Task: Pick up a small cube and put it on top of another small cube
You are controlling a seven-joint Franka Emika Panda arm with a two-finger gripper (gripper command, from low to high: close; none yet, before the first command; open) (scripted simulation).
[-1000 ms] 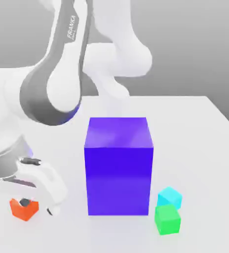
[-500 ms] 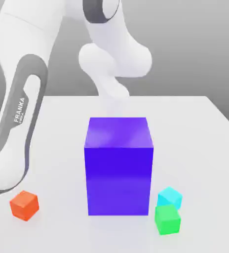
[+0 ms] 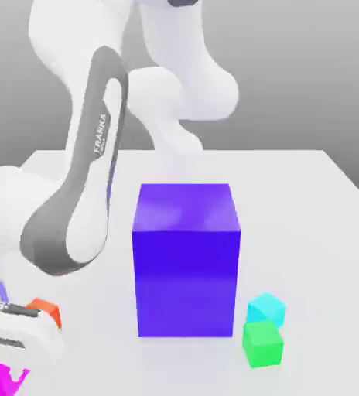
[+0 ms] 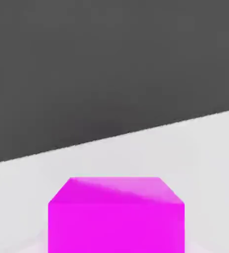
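Observation:
The small orange-red cube point(image 3: 48, 311) rests on the white table point(image 3: 291, 201) at the exterior view's left, half hidden behind my hand. My gripper point(image 3: 16, 342) hangs low at that view's bottom left corner, in front of the orange-red cube and holding a small magenta cube point(image 3: 0, 380). Up close in the hand view, the magenta cube point(image 4: 116, 217) is held in the gripper above the white surface.
A big blue-violet block point(image 3: 186, 259) stands in the middle of the table. A small cyan cube point(image 3: 266, 308) and a small green cube point(image 3: 261, 343) sit together at its right front corner. The arm's white links point(image 3: 82, 201) rise over the table's left side.
A second ago the hand was down at the orange-red cube. It then left the view, and now it sits lower and further left holding the magenta cube. The orange-red cube stayed on the table.

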